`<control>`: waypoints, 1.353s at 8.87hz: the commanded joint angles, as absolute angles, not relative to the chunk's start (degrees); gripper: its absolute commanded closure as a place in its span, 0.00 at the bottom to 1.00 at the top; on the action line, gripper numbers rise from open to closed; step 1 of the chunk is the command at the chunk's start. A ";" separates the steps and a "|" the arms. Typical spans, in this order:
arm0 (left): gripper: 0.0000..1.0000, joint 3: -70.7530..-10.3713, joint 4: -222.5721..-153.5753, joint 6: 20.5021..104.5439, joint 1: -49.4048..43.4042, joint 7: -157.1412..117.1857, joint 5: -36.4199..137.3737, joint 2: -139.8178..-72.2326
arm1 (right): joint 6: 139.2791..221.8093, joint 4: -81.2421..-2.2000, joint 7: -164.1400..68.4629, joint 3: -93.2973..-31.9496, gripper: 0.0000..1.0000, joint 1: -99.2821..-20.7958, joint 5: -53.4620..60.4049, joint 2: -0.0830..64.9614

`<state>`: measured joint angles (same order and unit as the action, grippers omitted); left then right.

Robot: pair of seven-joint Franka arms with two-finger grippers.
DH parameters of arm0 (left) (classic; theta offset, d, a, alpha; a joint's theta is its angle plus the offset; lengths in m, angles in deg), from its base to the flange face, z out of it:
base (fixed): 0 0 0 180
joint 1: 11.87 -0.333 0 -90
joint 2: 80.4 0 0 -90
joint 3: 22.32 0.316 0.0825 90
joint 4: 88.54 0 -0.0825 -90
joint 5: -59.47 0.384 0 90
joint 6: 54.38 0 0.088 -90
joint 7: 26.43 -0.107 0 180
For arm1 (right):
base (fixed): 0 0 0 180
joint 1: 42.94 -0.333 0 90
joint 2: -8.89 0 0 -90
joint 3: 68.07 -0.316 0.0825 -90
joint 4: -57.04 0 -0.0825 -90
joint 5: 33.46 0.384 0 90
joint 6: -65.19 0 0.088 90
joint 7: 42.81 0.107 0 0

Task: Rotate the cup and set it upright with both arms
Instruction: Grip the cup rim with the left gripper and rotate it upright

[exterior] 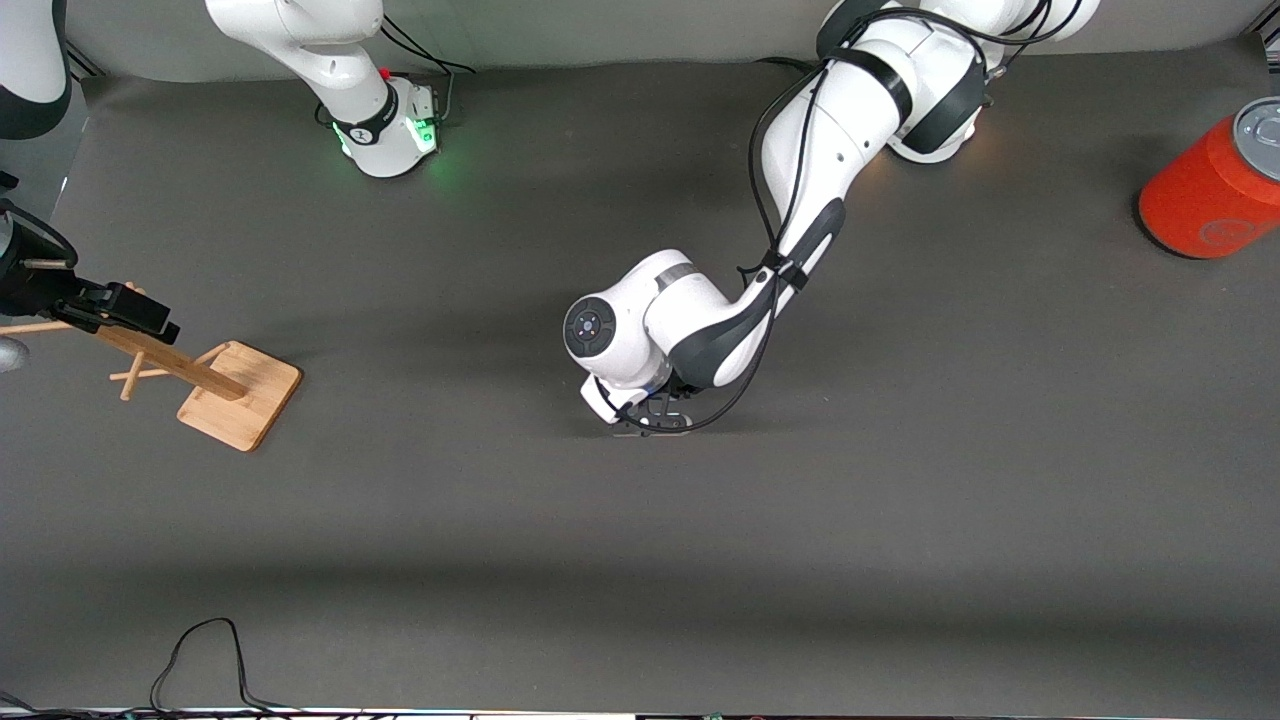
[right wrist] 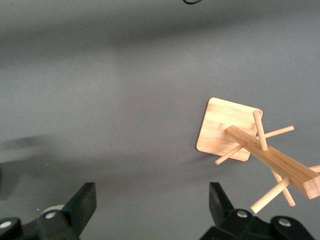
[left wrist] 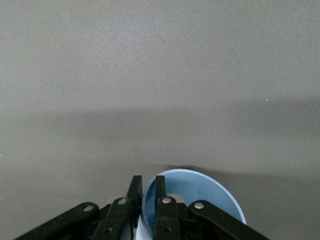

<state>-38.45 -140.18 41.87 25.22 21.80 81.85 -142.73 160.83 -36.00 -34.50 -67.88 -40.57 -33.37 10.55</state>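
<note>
Found the small light-blue tapered plastic cup [left wrist: 200, 192] at mid-table, right at the black two-finger left gripper [exterior: 652, 422], low over the dark grey table [exterior: 640, 580]. Closing on the cup's rim: one finger [left wrist: 134, 187] outside the wall, the other inside against the darker blue lining, the thin wall between them. Hidden in the front view under the white wrist of the left arm [exterior: 800, 170], so seen only from the left wrist view. Showed its open mouth as a wide oval turned toward that wrist camera; judged the long axis as tilted and not plainly vertical, though could not fix the lean for certain.

Waited with the black two-finger right gripper [exterior: 120, 305], fingers spread wide and holding nothing, over the light wooden peg rack [exterior: 240, 395] toward the right arm's end of the table, well apart from the cup. Judged the left arm by much the nearer; any handover would call for a long reach by the right one toward mid-table. Noted the large orange-red can with grey lid [exterior: 1205, 195] toward the left arm's end, untouched.
</note>
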 commanded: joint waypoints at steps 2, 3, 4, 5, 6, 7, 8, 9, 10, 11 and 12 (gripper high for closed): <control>1.00 -39.98 -136.72 37.04 23.03 13.84 81.00 -140.10 | 160.90 -36.92 -34.99 -67.81 0.00 -40.92 -33.81 9.07; 1.00 -40.51 -136.61 37.29 21.71 13.56 80.83 -137.82 | 160.99 -36.92 -34.98 -67.81 0.00 -40.92 -33.81 9.06; 1.00 -40.87 -136.70 37.29 21.35 13.65 80.74 -135.36 | 160.90 -36.92 -35.07 -67.81 0.00 -41.01 -33.81 9.06; 1.00 -40.87 -136.96 36.95 21.09 13.56 80.65 -133.33 | 160.64 -36.92 -34.99 -67.72 0.00 -41.01 -33.81 8.80; 1.00 -40.96 -137.40 36.68 19.95 13.56 79.87 -131.05 | 160.64 -36.83 -34.98 -67.81 0.00 -41.09 -33.81 8.71; 1.00 -40.52 -137.58 37.64 19.68 14.43 78.12 -129.11 | 160.64 -36.83 -34.98 -67.72 0.00 -41.27 -33.81 8.71; 1.00 -40.34 -138.10 38.52 19.59 14.53 78.10 -127.70 | 160.90 -36.83 -34.98 -67.72 0.00 -41.27 -33.99 8.80; 1.00 -40.17 -142.11 41.48 19.33 14.79 78.01 -124.47 | 160.99 -36.66 -35.07 -67.72 0.00 -41.27 -34.16 8.71; 1.00 -40.25 -152.85 48.39 17.33 15.40 77.93 -118.17 | 161.16 -36.65 -35.07 -67.81 0.00 -41.36 -34.25 8.71; 1.00 -40.17 -168.19 59.07 14.87 15.41 77.93 -110.19 | 161.25 -36.65 -35.68 -67.81 0.00 -41.62 -34.34 8.71; 1.00 -40.17 -178.26 66.92 13.63 15.41 78.01 -104.80 | 161.25 -36.65 -35.69 -67.81 0.00 -41.71 -34.43 8.71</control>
